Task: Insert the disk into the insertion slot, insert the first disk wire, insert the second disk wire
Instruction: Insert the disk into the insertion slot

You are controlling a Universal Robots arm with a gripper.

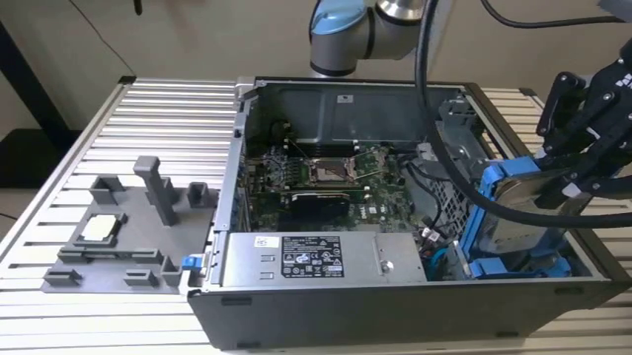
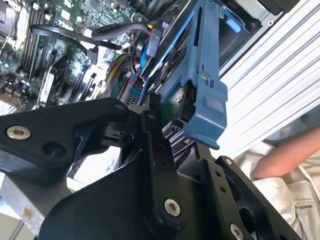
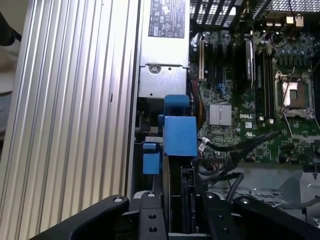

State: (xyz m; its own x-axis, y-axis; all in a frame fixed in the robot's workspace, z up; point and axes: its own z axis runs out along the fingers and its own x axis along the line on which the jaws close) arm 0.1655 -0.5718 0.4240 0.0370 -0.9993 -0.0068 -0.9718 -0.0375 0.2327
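My black gripper (image 1: 565, 183) hangs over the right end of the open PC case and is shut on the disk (image 1: 519, 198). The disk is a silver-grey drive in a bright blue carrier. It stands tilted on edge, with its lower end down among blue parts in the case's right front corner. The insertion slot (image 1: 469, 144) is the blue-fitted drive bay in that corner. In the first wrist view the disk's blue carrier (image 3: 180, 135) rises edge-on from between the fingers (image 3: 150, 217). In the second wrist view the blue carrier (image 2: 207, 95) sits beside loose black cables (image 2: 115, 30).
The motherboard (image 1: 326, 174) and a labelled power supply (image 1: 316, 259) fill the case. A thick black cable (image 1: 434, 111) hangs across it. A grey fixture (image 1: 129, 222) with small parts stands on the slatted table at the exterior view's left. A person's hand (image 2: 282, 160) is nearby.
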